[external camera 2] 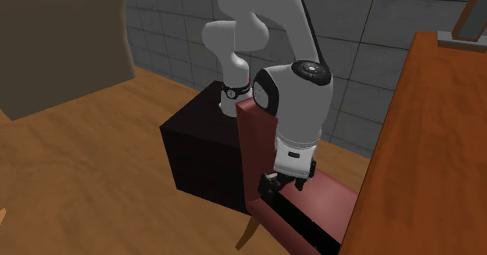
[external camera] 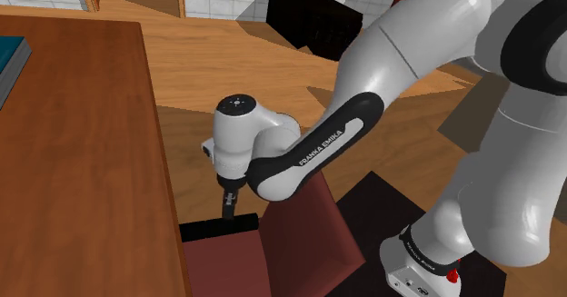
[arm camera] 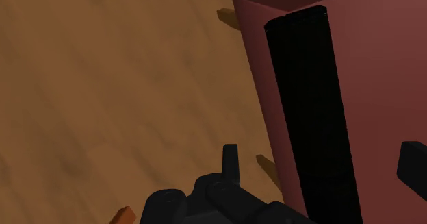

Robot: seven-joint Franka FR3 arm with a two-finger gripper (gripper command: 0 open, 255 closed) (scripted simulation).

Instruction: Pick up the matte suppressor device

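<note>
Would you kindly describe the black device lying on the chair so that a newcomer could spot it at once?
Find the wooden table; a dark red chair stands beside its edge. Along that chair's seat lies the suppressor, a long, slim bar. It is the one matte black thing on the red seat.

gripper (external camera 2: 285, 186) | over black suppressor (external camera 2: 303, 219) | lying on red chair seat (external camera 2: 337, 196)

home room | wood table (external camera: 73, 159) | red chair (external camera: 313, 236) | plank floor (external camera 2: 94, 183) | tiled wall (external camera 2: 172, 27)
</note>
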